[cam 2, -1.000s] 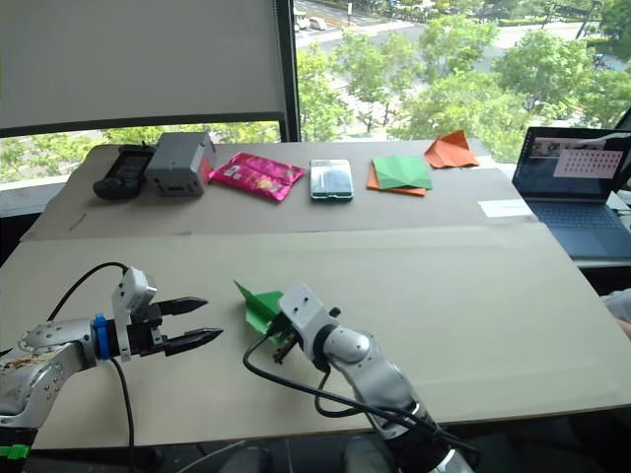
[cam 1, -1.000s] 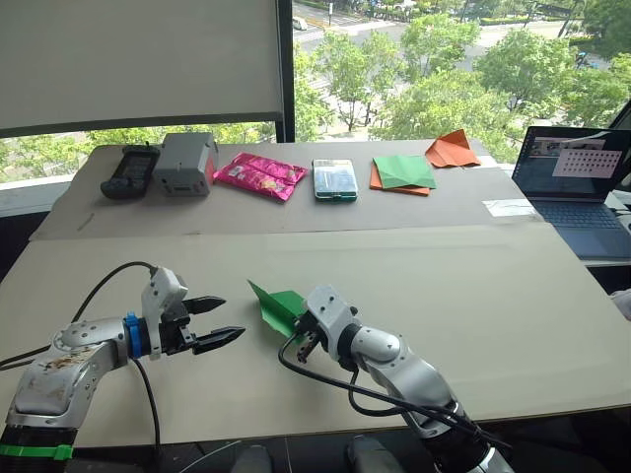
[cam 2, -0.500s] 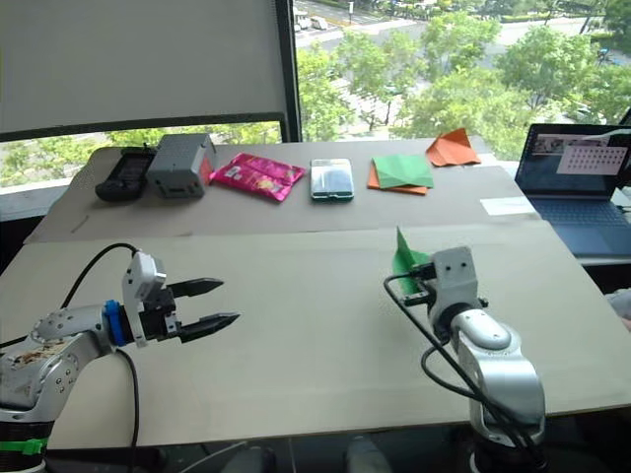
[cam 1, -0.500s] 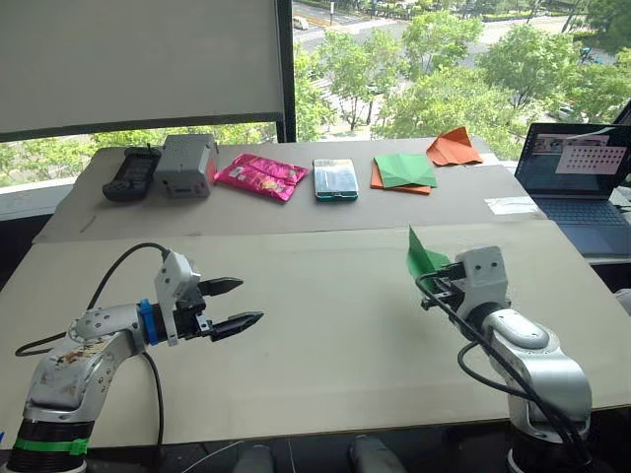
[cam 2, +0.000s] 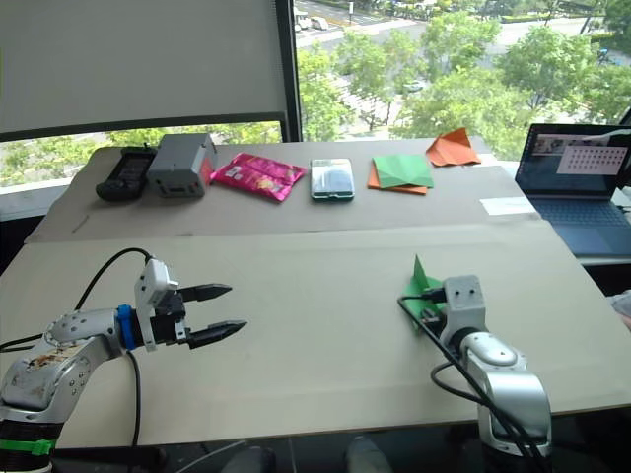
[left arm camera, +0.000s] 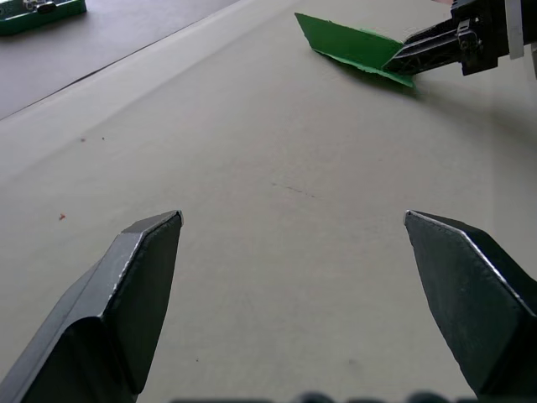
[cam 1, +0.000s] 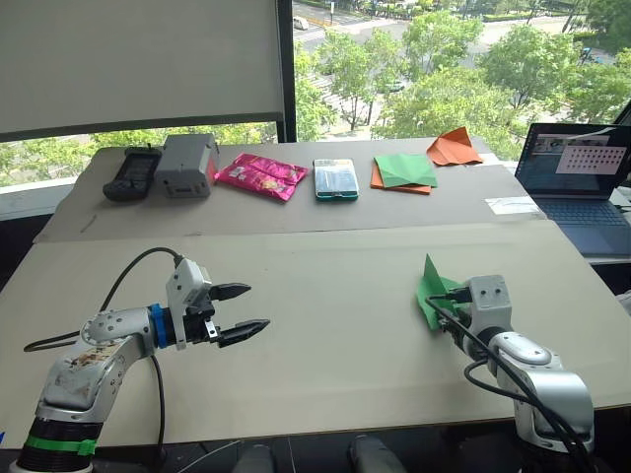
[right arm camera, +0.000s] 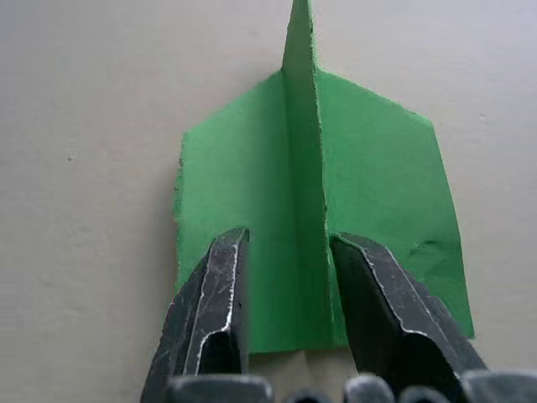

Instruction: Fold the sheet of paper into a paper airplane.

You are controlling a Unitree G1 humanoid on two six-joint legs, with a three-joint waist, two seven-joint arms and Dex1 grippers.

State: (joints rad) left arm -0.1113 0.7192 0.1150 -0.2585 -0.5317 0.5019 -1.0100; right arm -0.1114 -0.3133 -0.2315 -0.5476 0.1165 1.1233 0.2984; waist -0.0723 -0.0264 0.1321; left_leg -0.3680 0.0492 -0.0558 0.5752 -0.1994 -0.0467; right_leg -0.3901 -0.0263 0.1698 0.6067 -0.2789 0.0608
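The sheet of paper (cam 1: 429,289) is a bright-green creased wedge with a raised centre fold, a paper airplane shape. It sits at the table's right side, its point tilted up and its lower edge down at the tabletop. My right gripper (cam 1: 447,302) is partly open around its centre fold, one finger (right arm camera: 216,285) on each side of the ridge over the green paper (right arm camera: 377,193). My left gripper (cam 1: 258,306) hovers open and empty over the left part of the table, pointing toward the paper (left arm camera: 352,46) far across from it.
Along the far table lie a black device (cam 1: 129,172), a grey box (cam 1: 185,163), a pink packet (cam 1: 261,175), a small teal case (cam 1: 335,179), a green-and-orange paper stack (cam 1: 402,170) and an orange pointed paper shape (cam 1: 453,148). A laptop (cam 1: 577,177) stands at the right.
My right gripper swung the green paper from the table's middle to the right, then lowered it to the tabletop. My left gripper drifted slightly right, still open.
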